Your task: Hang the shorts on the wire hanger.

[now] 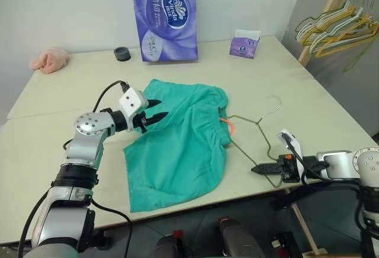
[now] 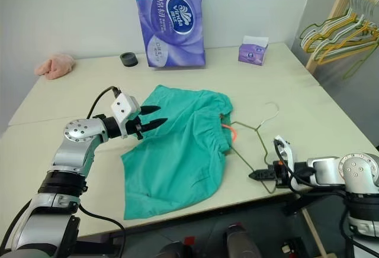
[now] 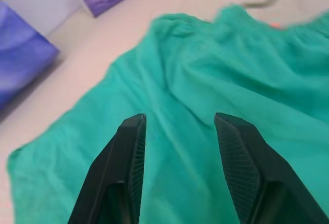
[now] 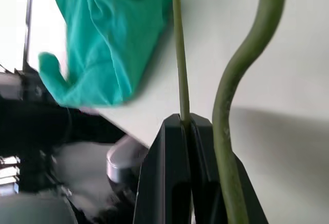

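The teal-green shorts (image 1: 183,145) lie spread flat on the table, waistband toward the right, with the orange drawstring (image 1: 230,125) poking out. My left gripper (image 1: 159,109) hovers open over the shorts' left part; in the left wrist view its fingers (image 3: 131,152) stand apart with nothing between them. The thin olive wire hanger (image 1: 260,125) lies on the table right of the waistband, its hook pointing to the table's far side. My right gripper (image 1: 256,168) is shut on the hanger's near corner at the table's front edge; the right wrist view shows the wire (image 4: 178,54) pinched between its fingers.
A tall purple tissue pack (image 1: 164,15), a small purple tissue box (image 1: 244,44), a black roll (image 1: 122,53) and a pink cloth (image 1: 50,60) sit along the far side of the table (image 1: 331,110). A wooden rack of yellow and green hangers (image 1: 337,27) stands at the right.
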